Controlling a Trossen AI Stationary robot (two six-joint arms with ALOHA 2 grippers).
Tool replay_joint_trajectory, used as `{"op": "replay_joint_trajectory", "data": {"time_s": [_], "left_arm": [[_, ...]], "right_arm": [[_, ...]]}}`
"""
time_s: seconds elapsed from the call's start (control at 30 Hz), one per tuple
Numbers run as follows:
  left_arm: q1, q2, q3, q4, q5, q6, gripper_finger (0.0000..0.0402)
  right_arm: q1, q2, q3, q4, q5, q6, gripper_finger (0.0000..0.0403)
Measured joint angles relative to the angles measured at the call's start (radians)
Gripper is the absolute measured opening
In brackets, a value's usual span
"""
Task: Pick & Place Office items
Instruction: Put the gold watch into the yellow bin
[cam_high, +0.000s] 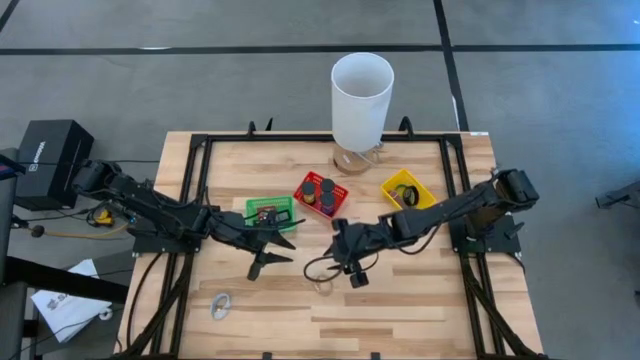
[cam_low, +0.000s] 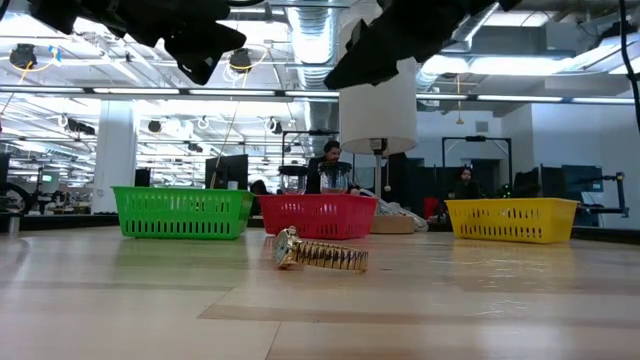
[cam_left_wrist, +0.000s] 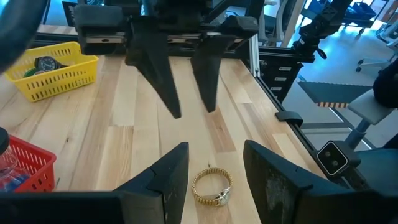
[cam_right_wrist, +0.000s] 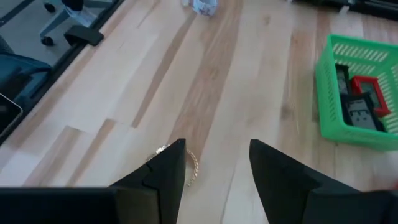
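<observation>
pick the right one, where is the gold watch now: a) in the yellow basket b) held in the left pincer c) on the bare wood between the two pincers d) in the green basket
c: the gold watch lies on the bare table, in front of the baskets, with no pincer closed on it.

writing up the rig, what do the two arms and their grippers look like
Both arms are dark, near-black jointed links with black cables looped alongside. The left gripper and right gripper each end in two flat, matte black fingers that taper to blunt wedge tips. No markings are visible on them.
</observation>
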Motion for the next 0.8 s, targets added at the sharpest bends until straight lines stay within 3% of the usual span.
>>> {"op": "replay_joint_trajectory", "data": {"time_s": [0.3,0.8], "left_arm": [[0.002,0.0,0.0,0.001,-0.004,0.001,0.0149],[0.002,0.0,0.0,0.008,-0.003,0.13,0.0149]], "right_arm": [[0.004,0.12,0.007,0.104,-0.002,0.033,0.0161],[0.003,0.376,0.176,-0.051,-0.057,0.06,0.0145]]}}
